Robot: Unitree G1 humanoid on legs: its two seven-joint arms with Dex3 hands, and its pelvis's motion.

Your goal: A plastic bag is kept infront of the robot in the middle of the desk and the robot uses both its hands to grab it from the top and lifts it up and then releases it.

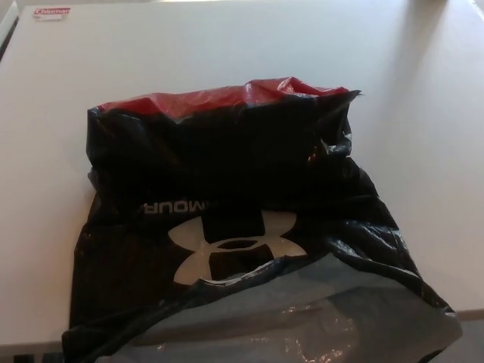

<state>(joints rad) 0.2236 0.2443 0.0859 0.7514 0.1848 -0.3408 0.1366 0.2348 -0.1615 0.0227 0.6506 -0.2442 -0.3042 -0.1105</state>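
A black plastic bag (234, 227) lies in the middle of the white desk (227, 53), reaching down to the near edge. It carries a white logo with upside-down lettering above it. A red inner lining shows along its far edge. The near end is grey and crumpled with glossy folds. Neither of my hands shows in the head view.
A small red-and-white label (51, 13) is stuck at the desk's far left corner. The desk's near edge shows at the lower right, with grey floor (473, 336) beyond it. A dark strip runs along the desk's left edge.
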